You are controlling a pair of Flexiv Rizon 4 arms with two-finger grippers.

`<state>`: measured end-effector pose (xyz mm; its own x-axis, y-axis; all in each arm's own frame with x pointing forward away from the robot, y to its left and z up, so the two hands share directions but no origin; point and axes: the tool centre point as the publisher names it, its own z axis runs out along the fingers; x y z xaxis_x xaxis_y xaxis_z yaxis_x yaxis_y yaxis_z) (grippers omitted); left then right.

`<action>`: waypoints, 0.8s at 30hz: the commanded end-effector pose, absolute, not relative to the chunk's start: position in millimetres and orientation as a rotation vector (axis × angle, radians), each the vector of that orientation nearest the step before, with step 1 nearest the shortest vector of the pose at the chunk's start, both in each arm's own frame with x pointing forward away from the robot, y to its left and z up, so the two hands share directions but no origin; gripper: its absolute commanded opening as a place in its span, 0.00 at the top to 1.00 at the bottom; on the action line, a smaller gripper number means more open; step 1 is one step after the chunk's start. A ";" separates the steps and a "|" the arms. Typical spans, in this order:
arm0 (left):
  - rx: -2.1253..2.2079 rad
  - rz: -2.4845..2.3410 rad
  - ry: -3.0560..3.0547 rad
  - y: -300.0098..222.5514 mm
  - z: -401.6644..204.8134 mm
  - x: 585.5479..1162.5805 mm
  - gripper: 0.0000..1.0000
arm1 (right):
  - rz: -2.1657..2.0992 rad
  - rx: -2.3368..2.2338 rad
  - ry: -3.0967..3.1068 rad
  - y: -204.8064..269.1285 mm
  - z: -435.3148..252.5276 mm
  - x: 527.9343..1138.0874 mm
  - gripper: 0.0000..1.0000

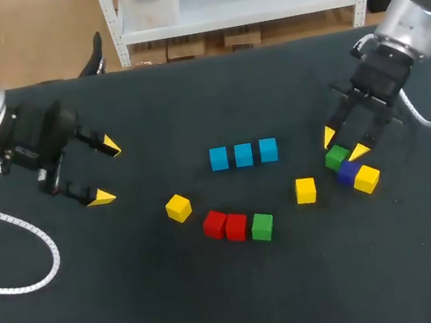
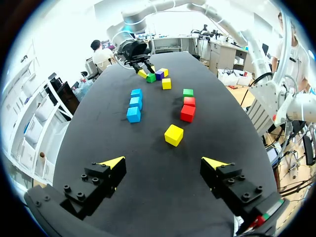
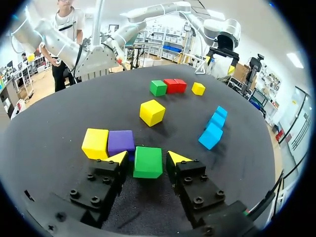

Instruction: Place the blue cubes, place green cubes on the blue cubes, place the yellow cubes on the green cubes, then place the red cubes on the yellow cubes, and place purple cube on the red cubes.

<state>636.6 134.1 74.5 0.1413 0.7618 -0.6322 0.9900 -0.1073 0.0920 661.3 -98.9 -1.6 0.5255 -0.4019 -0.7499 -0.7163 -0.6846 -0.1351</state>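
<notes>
Bright, even overhead light casts only faint shadows.

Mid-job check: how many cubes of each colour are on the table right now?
blue cubes: 3
green cubes: 2
yellow cubes: 3
red cubes: 2
purple cube: 1
Total: 11

Cubes — 3 blue, 2 green, 3 yellow, 2 red, 1 purple.
</notes>
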 end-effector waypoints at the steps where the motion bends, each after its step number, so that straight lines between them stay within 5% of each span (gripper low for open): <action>1: 1.925 -0.600 1.667 134.8 73.2 636.3 0.00 | 0.988 -2.339 0.917 -97.7 -1.8 661.1 0.52; 11: 1.925 -0.600 1.667 134.8 73.2 636.3 0.00 | 0.990 -2.343 0.932 -99.3 -3.7 660.3 0.63; 14: 1.925 -0.600 1.667 134.8 73.2 636.3 0.00 | 0.991 -2.342 0.938 -99.9 -3.8 660.1 0.76; 16: 1.925 -0.600 1.667 134.8 73.2 636.3 0.00 | 0.990 -2.342 0.948 -100.0 -3.5 659.9 1.00; 24: 1.925 -0.600 1.667 134.8 73.2 636.3 0.00 | 0.934 -2.315 1.114 -103.1 11.9 661.9 1.00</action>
<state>636.6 134.1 74.5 0.1413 0.7618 -0.6322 0.9900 -0.1073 0.0920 671.2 -102.3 2.1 0.4595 -0.4906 -0.7404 -0.7782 -0.6242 -0.0694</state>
